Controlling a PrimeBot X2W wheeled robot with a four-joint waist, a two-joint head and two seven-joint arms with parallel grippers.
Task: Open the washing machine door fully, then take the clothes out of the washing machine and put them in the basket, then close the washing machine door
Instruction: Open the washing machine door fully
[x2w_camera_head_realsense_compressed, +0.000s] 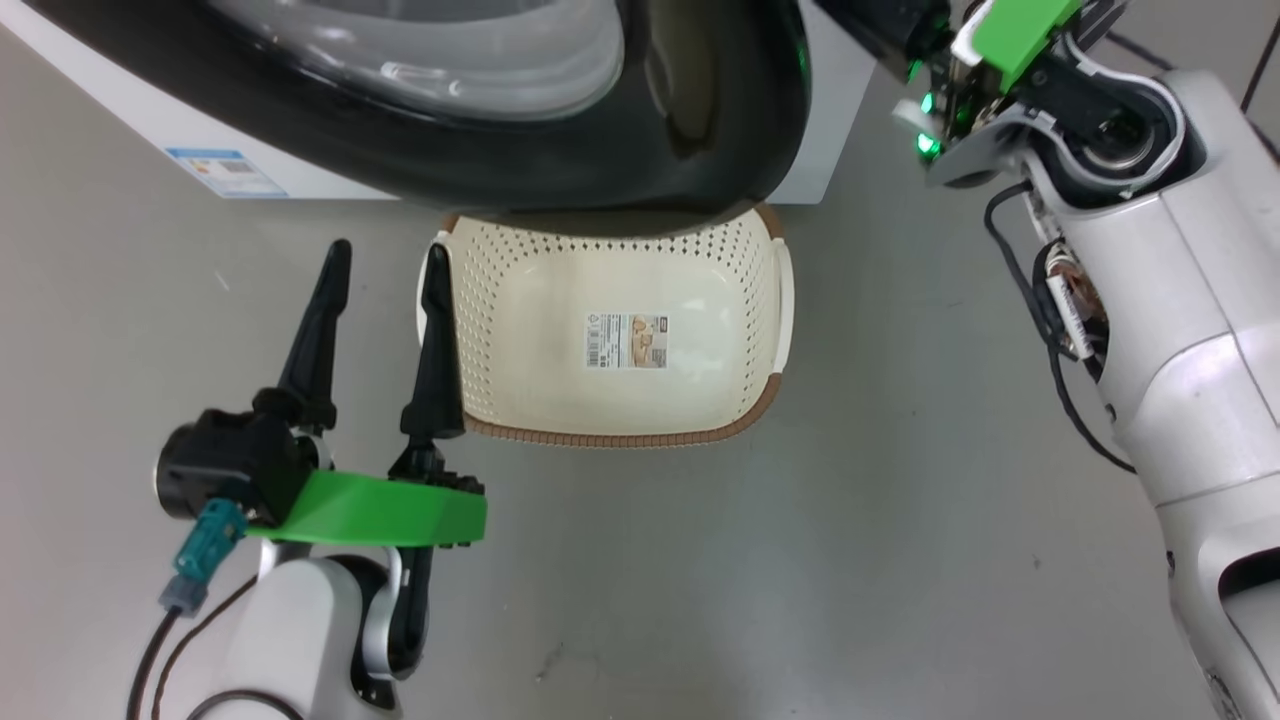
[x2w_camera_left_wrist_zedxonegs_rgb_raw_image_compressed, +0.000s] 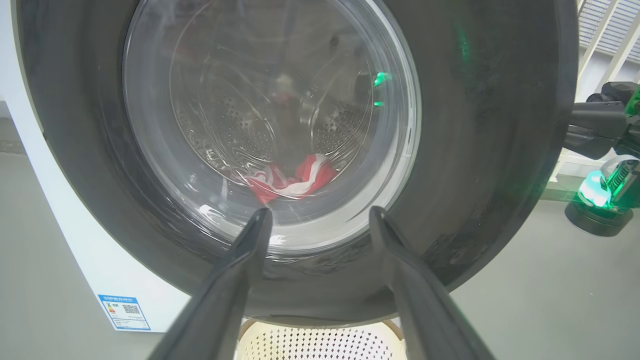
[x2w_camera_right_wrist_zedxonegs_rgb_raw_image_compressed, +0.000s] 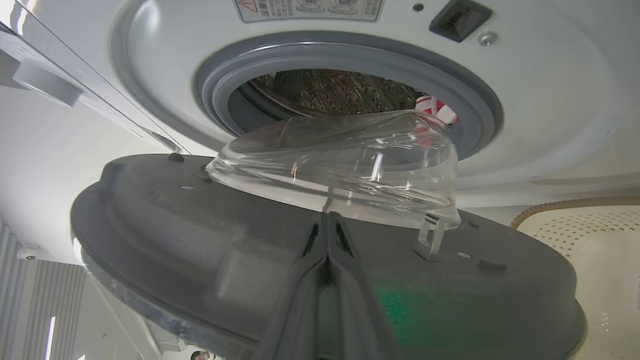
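door (x2w_camera_head_realsense_compressed: 700, 130) ajar overhanging basket (x2w_camera_head_realsense_compressed: 620, 437) rim, left jaws wide beside basket, right jaws closed behind door

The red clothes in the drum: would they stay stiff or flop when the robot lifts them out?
Probably floppy: the clothes lie crumpled in folds low in the drum. Likely light, being a small, thin-looking heap. They might drag on the grey rubber ring, which a fold lies near.

Door (x2w_camera_head_realsense_compressed: 700, 130) — glossy blk rim w/ clear smooth glass; basket (x2w_camera_head_realsense_compressed: 500, 300) matt perforated plastic; clothes (x2w_camera_left_wrist_zedxonegs_rgb_raw_image_compressed: 312, 172) cloth.
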